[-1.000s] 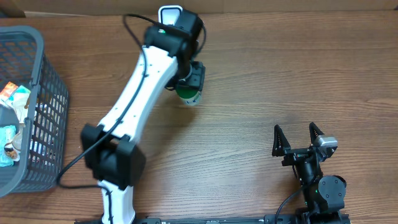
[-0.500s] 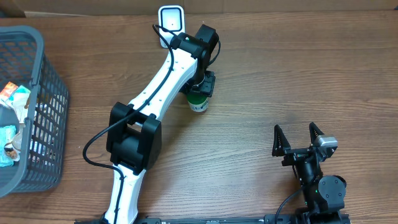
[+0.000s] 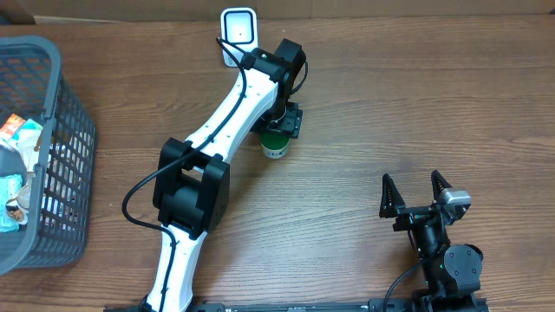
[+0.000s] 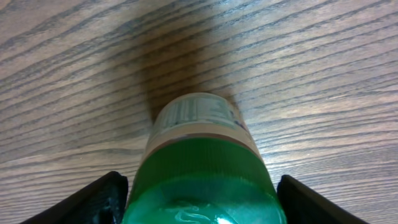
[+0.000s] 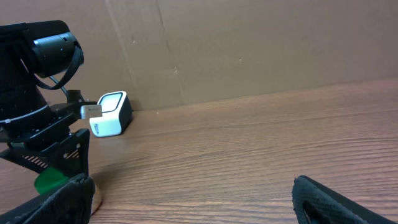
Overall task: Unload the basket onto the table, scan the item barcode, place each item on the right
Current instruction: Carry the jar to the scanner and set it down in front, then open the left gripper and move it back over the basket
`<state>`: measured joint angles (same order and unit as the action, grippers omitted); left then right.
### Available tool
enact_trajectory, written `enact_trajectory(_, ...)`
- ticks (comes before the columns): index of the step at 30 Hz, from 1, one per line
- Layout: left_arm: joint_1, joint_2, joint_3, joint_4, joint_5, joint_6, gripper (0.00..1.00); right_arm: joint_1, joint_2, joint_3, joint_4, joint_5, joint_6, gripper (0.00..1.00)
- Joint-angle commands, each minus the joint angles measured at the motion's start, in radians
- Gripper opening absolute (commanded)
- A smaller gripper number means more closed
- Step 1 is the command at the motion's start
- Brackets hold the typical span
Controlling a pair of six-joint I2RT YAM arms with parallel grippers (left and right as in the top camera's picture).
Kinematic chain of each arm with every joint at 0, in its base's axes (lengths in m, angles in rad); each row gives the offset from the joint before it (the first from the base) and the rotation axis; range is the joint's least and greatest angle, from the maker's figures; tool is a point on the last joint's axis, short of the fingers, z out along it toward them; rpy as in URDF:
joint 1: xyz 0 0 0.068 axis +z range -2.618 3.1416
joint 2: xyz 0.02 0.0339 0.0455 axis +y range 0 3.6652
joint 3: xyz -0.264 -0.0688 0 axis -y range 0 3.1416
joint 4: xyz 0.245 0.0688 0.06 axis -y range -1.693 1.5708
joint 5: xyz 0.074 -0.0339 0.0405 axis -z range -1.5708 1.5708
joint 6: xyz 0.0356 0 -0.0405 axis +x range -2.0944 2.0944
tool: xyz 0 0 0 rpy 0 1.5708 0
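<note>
**Green-capped bottle (image 3: 275, 146) between the left gripper (image 4: 200, 183) fingers**

The bottle stands upright on the table (image 3: 390, 104), near the white scanner (image 3: 238, 26). Fingers flank its cap; whether they pinch it cannot be told. The right gripper (image 3: 416, 192) is spread, well apart.

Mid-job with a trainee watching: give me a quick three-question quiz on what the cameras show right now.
1. True or false: the green-capped plastic bottle lies inside the grey mesh basket.
2. Multiple choice: in the overhead view, the white box-shaped scanner sits A) beyond the bottle, near the top of the picture; B) in the basket; C) beside the right arm.
3. Fill in: the right arm's jaws stand ____ and hold nothing.
Key: 1 false; 2 A; 3 open.
</note>
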<state>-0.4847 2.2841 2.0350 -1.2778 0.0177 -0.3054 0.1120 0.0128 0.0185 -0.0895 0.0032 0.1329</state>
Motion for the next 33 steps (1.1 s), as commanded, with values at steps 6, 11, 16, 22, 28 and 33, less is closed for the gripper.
enact_trajectory(6, 0.023, -0.01, 0.251, -0.131, 0.001, -0.008, 0.92, -0.003, -0.01, -0.01, 0.005, -0.006, -0.004, 1.0)
enact_trajectory(11, 0.046, -0.019, 0.55, -0.291, 0.0, -0.009, 0.93, -0.003, -0.01, -0.01, 0.005, -0.006, -0.004, 1.0)
enact_trajectory(16, 0.114, -0.047, 0.837, -0.412, 0.027, 0.022, 1.0, -0.003, -0.01, -0.01, 0.005, -0.006, -0.003, 1.0)
enact_trajectory(22, 0.266, -0.208, 0.886, -0.412, 0.039, -0.013, 1.0, -0.003, -0.01, -0.01, 0.005, -0.006, -0.004, 1.0)
enact_trajectory(28, 0.51, -0.359, 0.886, -0.412, 0.04, -0.013, 1.0, -0.003, -0.01, -0.01, 0.005, -0.006, -0.004, 1.0)
enact_trajectory(33, 0.771, -0.408, 0.885, -0.412, 0.072, -0.013, 0.99, -0.003, -0.01, -0.01, 0.005, -0.006, -0.004, 1.0)
